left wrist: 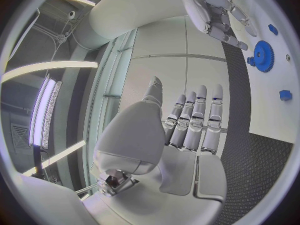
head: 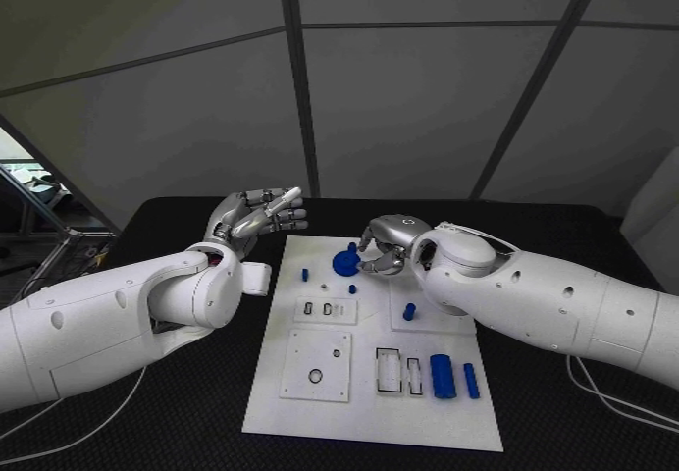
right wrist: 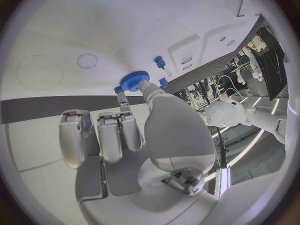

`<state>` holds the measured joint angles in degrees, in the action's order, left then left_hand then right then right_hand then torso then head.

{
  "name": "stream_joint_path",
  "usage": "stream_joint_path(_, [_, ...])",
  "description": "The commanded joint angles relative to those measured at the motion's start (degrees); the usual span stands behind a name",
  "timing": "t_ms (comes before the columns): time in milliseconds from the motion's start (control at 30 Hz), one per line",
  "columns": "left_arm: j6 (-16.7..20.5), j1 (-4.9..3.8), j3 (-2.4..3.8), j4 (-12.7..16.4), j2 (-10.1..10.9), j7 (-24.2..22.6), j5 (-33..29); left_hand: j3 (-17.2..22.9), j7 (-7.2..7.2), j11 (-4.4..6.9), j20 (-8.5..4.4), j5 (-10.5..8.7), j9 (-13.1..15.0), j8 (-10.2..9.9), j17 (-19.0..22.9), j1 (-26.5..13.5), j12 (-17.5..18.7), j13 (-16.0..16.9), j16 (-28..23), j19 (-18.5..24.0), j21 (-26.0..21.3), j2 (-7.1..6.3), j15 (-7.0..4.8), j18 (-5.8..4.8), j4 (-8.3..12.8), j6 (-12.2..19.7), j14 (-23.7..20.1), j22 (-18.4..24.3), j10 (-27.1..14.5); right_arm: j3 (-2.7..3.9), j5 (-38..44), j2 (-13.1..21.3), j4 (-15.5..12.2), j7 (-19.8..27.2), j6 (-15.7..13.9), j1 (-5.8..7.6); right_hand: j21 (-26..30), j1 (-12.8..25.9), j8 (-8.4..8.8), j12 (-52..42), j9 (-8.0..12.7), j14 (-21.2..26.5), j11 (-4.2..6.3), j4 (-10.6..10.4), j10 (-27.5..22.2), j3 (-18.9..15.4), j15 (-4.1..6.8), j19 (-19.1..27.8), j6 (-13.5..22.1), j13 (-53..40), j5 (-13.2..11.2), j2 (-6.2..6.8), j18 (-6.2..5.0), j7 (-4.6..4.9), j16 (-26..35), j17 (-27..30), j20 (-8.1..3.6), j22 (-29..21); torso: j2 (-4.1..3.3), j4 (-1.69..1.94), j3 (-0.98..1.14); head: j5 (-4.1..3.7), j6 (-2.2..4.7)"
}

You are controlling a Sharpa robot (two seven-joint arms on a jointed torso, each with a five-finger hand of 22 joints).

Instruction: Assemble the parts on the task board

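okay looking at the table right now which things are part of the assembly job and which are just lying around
Part of the job:
task board
blue gear, near the right hand
two blue cylinders
small blue pegs
left hand, raised and empty

Just lying about:
cables on the black table

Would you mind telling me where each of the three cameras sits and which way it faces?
Head view: on the robot's head, looking down at the task board; both white arms enter, left hand raised beside the board, right hand at the blue gear.
Left wrist view: behind the left hand, fingers apart and empty, facing the board's edge.
Right wrist view: behind the right hand, facing the board, the fingers in front of the gear.
Shared: all three show the gear.
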<state>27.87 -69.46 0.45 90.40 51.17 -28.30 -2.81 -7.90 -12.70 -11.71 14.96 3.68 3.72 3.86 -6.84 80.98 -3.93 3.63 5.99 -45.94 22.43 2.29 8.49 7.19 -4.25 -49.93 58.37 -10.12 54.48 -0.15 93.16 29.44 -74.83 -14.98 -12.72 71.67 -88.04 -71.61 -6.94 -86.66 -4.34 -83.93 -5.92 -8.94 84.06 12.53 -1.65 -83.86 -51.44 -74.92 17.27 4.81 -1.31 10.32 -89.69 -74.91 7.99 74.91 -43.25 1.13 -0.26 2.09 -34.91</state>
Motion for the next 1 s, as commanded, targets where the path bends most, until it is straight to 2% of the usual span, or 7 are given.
stream_joint_path(33, [-0.42,-0.08,0.05,-0.03,-0.12,0.08,0.42,0.13,-2.02,-0.09,0.07,-0.29,-0.07,-0.27,-0.06,0.15,0.31,-0.07,-0.25,0.36,0.38,0.65,0.52,3.16,0.34,0.20,-0.01,0.10,-0.40,0.05,-2.87,2.97,-2.88,2.27,-9.04,0.08,-0.03,-0.45,-0.04,-0.22,-0.03,-6.02,0.50,0.39,2.93,0.08,0.27,-3.17,-0.46,-11.56,0.18,0.48,0.36,-0.11,-0.24,-14.88,-0.22,11.18,0.08,-0.09,0.03,-0.20,0.18])
stream_joint_path(200, [-0.73,-0.06,0.04,-0.16,-0.22,0.28,0.41,0.22,-1.89,0.01,0.09,-0.30,0.03,-0.06,-0.10,0.34,0.10,0.00,-0.31,0.41,0.41,0.76,0.50,3.18,0.58,-0.29,0.05,0.11,-0.13,0.03,-11.87,10.62,-7.37,7.08,-11.61,0.10,0.93,-2.25,-0.09,0.25,-0.09,-5.54,0.75,2.00,2.53,-0.45,0.62,-1.77,-1.48,-11.06,-2.27,2.90,-0.09,-0.38,0.44,-12.98,-0.52,9.34,0.26,-0.38,0.00,-0.29,0.33])
stream_joint_path(433, [-1.05,0.02,0.00,-0.67,-0.70,0.29,0.41,0.27,-1.78,0.11,0.08,-0.29,0.08,0.07,-0.14,0.47,-0.05,0.04,-0.31,0.43,0.43,0.80,0.45,3.20,0.77,-0.52,0.15,0.12,0.14,-0.03,-21.60,17.81,-7.63,16.25,-12.57,0.11,2.03,-6.09,0.18,1.20,0.00,-5.16,1.03,4.44,1.65,0.50,0.87,-0.26,-1.93,-10.10,-1.79,2.89,-0.54,-0.62,1.06,-11.48,-0.81,7.39,0.63,-1.04,0.23,-0.64,0.57])
stream_joint_path(567, [-1.79,0.19,-0.01,-0.98,-1.09,0.08,0.41,0.28,-1.70,0.18,0.07,-0.30,0.11,0.16,-0.17,0.54,-0.15,0.06,-0.31,0.43,0.45,0.80,0.40,3.22,0.90,-0.71,0.24,0.12,0.36,-0.06,-24.02,19.90,-6.56,18.86,-12.49,-0.58,2.20,-6.49,0.37,1.50,0.07,-5.13,1.00,4.70,1.37,0.61,0.86,-0.04,-1.77,-9.80,-1.68,2.81,-0.61,-0.52,1.13,-11.33,-0.83,7.11,0.57,-1.04,0.44,-2.12,0.52])
stream_joint_path(700, [-2.26,0.37,-0.01,-1.15,-1.35,-0.06,0.41,0.25,-1.64,0.24,0.06,-0.30,0.12,0.20,-0.20,0.53,-0.21,0.07,-0.31,0.44,0.47,0.75,0.36,3.23,0.99,-0.84,0.31,0.12,0.53,-0.07,-24.84,21.55,-5.91,20.18,-12.24,-2.16,2.20,-6.73,0.58,1.57,0.15,-5.15,0.91,4.88,1.32,0.66,0.81,-0.06,-1.53,-9.75,-1.64,2.79,-0.60,-0.40,1.10,-11.42,-0.82,7.14,0.61,-0.85,0.32,-3.00,0.52])
stream_joint_path(833, [-2.42,0.57,-0.02,-1.33,-1.32,-0.16,0.41,0.24,-1.62,0.24,0.06,-0.30,0.13,0.21,-0.20,0.54,-0.22,0.07,-0.31,0.45,0.47,0.74,0.35,3.23,1.00,-0.86,0.32,0.12,0.55,-0.07,-25.16,22.14,-4.52,20.87,-11.52,-3.31,2.22,-6.72,0.82,1.70,0.22,-5.16,0.81,4.93,1.19,0.54,0.74,-0.05,-1.25,-9.62,-1.79,2.87,-0.60,-0.29,1.11,-11.43,-0.78,7.13,0.56,-0.98,0.27,-3.36,0.59])
stream_joint_path(1000, [-2.48,0.72,-0.02,-1.50,-1.33,-0.22,0.41,0.24,-1.62,0.25,0.06,-0.30,0.13,0.21,-0.20,0.54,-0.22,0.07,-0.31,0.45,0.47,0.74,0.35,3.23,1.01,-0.86,0.33,0.12,0.56,-0.07,-24.98,21.97,-3.39,21.18,-10.04,-4.18,2.23,-6.66,0.91,1.73,0.25,-5.18,0.77,4.91,1.16,0.48,0.71,-0.05,-1.13,-9.59,-1.86,2.87,-0.60,-0.25,1.09,-11.50,-0.76,7.12,0.48,-0.77,0.23,-3.52,0.48])
